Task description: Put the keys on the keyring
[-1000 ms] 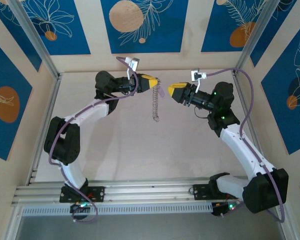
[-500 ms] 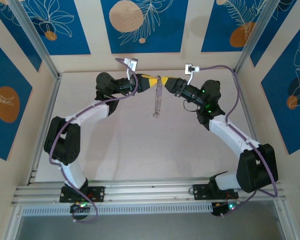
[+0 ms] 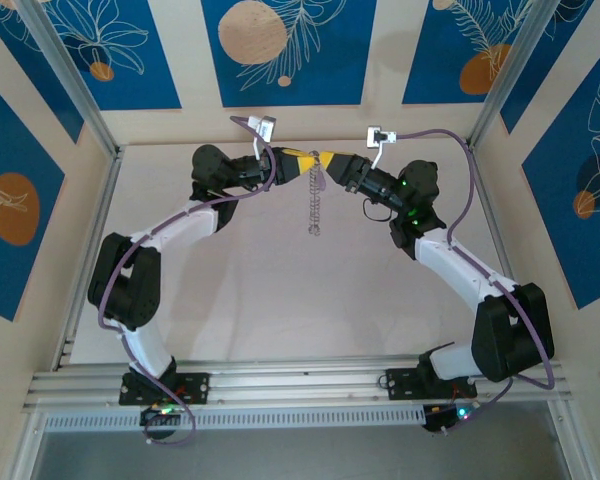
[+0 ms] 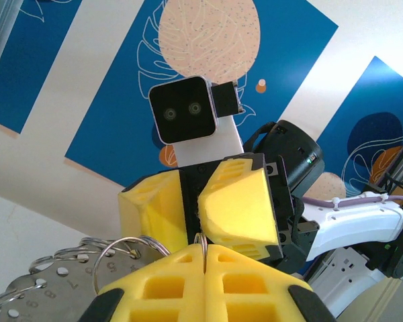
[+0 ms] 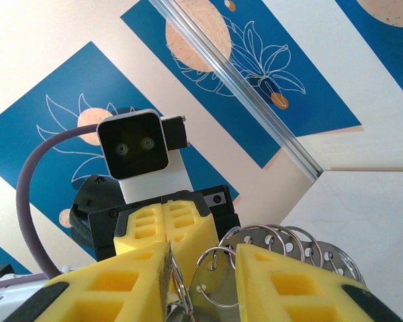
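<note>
The left gripper is clenched: its two yellow fingers meet along one seam, and a thin wire loop of the keyring comes out just at that seam, so it is grasping the keyring by the wire. The right gripper faces it nose to nose. Its jaws stand somewhat apart, with several wire loops of the keyring in the gap between them. I cannot tell if its pads already press on the wire.

In the top view both grippers, left and right, meet high above the far part of the table. The keyring hangs down from between them like a thin beaded strip, with its lower end free. Beside the loops sits a flat metal plate with holes and stamped numbers.

The key is too small for me to tell apart among the metal.

I judge the keyring to be light, but springy and slippery. The wire is thin and hard, and the hanging part will probably swing with every move. The soft foam fingers should hold it best on a bare stretch of wire close to the other gripper, not on the flat plate, which could turn and slide away. A key this small would need a pinch on its flat head.
</note>
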{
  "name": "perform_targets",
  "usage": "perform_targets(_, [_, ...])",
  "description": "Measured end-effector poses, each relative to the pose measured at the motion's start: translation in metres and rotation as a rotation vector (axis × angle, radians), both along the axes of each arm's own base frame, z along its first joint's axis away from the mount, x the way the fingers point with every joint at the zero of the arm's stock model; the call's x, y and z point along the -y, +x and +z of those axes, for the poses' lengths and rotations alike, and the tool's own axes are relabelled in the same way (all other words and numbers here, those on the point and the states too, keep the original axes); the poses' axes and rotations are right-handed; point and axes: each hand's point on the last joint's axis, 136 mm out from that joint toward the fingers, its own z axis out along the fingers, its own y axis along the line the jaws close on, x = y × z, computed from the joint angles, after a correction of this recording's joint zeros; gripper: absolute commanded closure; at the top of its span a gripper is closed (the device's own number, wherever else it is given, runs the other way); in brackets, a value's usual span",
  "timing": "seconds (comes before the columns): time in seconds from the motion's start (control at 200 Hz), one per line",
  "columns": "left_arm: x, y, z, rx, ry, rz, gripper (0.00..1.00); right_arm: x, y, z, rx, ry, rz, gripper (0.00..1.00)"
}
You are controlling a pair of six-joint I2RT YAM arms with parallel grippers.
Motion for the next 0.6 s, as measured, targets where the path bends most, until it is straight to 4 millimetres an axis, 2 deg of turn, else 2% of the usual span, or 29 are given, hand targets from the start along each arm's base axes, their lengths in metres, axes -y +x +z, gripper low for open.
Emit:
perform_targets(0.455, [0.0, 0.0, 0.0, 0.0, 0.0, 0.0, 1.0, -0.007, -0.0074, -0.0006, 0.001, -0.005, 0.041, 0.71])
perform_targets(0.6, [0.0, 0.0, 0.0, 0.0, 0.0, 0.0, 1.0, -0.0076, -0.0083, -0.001, 0.001, -0.007, 0.047, 0.78])
